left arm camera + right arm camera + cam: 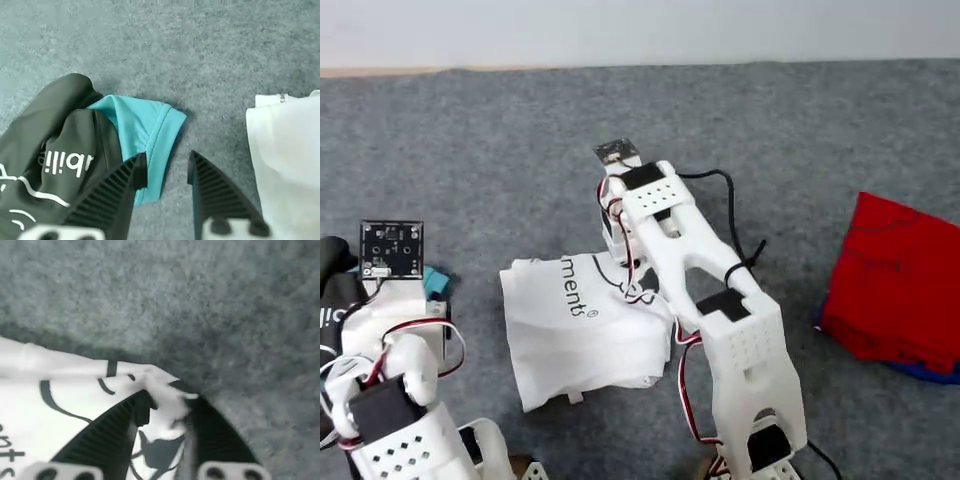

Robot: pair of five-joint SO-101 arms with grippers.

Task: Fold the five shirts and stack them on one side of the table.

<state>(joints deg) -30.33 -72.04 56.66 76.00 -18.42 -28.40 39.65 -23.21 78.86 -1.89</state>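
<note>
In the closing right claw (167, 400): a bunched corner of the white shirt (60, 390), cloth still loose between the two black fingers (dark printed lines across the fabric just beside the grip). From above, the right arm (720, 300) stretched from the near edge of the table (520, 130) out over that shirt, claw pointing down at the shirt's far corner. In the middle of the grey table, the white shirt itself, rumpled and loosely doubled over, lettering facing up, one small flap sticking out at its near edge.

At the near left, the left arm (390, 410), with the left claw (167, 162) spread and gripping nothing, raised above the table. Below one finger, the hem of the teal shirt (145, 130); below the other, bare grey surface. Teal shirt lying partly under the black shirt (50, 145) (white lettering on the black one), both crumpled together at the left edge of the table. Between the teal shirt and the white shirt, a strip of bare table, so the two not touching.

Over on the right side, well apart from the white shirt, the red shirt (895, 275), folded into a rough square. Under it, a blue garment (930, 372) (just a sliver of blue showing at the near corner), the two stacked and touching.
</note>
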